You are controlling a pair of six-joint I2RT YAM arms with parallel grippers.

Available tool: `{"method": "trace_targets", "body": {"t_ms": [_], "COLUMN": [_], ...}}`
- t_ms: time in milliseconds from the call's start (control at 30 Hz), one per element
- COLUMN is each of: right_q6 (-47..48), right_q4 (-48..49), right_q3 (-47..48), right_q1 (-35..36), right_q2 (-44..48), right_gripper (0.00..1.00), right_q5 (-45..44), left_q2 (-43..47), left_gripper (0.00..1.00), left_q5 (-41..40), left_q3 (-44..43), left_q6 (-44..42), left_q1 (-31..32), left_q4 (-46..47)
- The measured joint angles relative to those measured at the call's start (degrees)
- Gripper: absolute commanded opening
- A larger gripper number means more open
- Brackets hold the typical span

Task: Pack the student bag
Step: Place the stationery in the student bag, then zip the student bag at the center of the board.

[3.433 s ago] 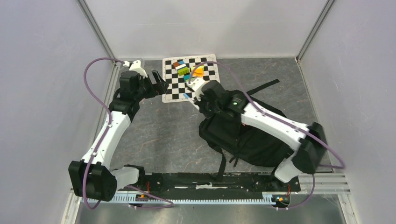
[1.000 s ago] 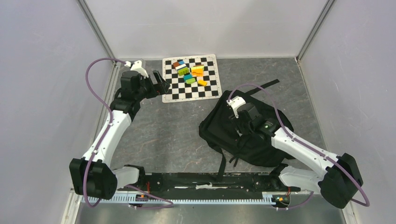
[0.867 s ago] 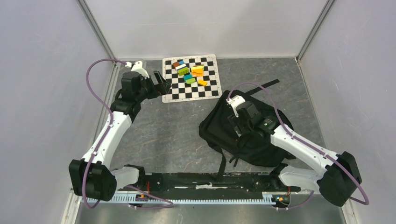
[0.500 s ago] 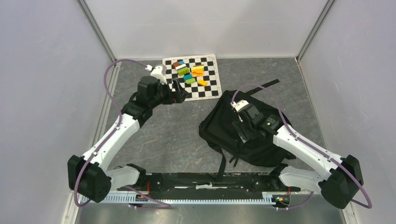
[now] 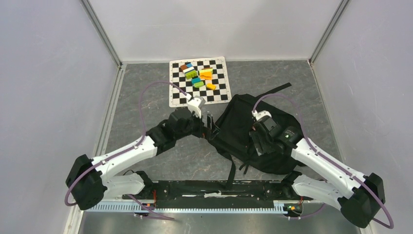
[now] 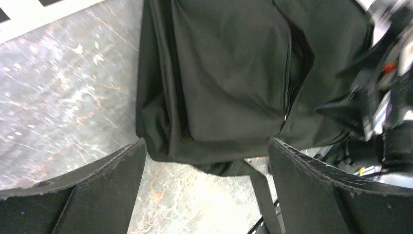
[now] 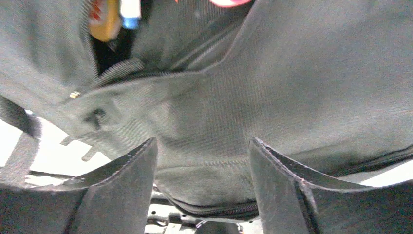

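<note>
Grey table [image 5: 146, 107]: left pincer [image 5: 210, 127] open, beside student bag [image 5: 234, 117]; right pincer [image 5: 259, 144] open, over it.

The right arm [image 5: 321, 158] hides part of the black backpack [image 5: 234, 122]; coloured pieces [image 5: 198, 75] on the checkered mat [image 5: 178, 93] are too small to name.

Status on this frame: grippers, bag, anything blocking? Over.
Left gripper open at the student bag, left edge. Right gripper open over the bag. Coloured blocks on the checkered mat. Nothing seen blocking.
</note>
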State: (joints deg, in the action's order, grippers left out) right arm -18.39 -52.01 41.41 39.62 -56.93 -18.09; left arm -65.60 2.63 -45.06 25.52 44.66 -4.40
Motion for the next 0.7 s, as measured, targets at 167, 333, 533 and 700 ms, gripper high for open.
{"method": "trace_targets", "body": {"t_ms": [167, 333, 533, 700], "right_q6": [-3.58, -6.6, -8.63, -9.77], "right_q4": [1.09, 5.86, 9.7, 9.68], "right_q3": [6.29, 6.01, 0.22, -4.76], "right_q1": [0.02, 0.02, 0.02, 0.02], "right_q2": [1.25, 2.64, 1.42, 1.81], "right_gripper": [0.82, 0.83, 0.78, 0.65], "right_q5": [-1.38, -4.94, -10.75, -13.35], "left_q2": [0.0, -0.13, -3.72, -9.25], "left_gripper": [0.99, 1.0, 1.0, 0.99], "left_q5": [-3.52, -6.86, -10.32, -11.98], "left_q3": [6.67, 9.29, 10.54, 10.56], "left_q6": [-0.02, -0.04, -0.04, -0.11], "left_q1": [7.41, 13.22, 18.95, 22.51], "left_q4": [5.97, 11.78, 18.88, 23.89]}}
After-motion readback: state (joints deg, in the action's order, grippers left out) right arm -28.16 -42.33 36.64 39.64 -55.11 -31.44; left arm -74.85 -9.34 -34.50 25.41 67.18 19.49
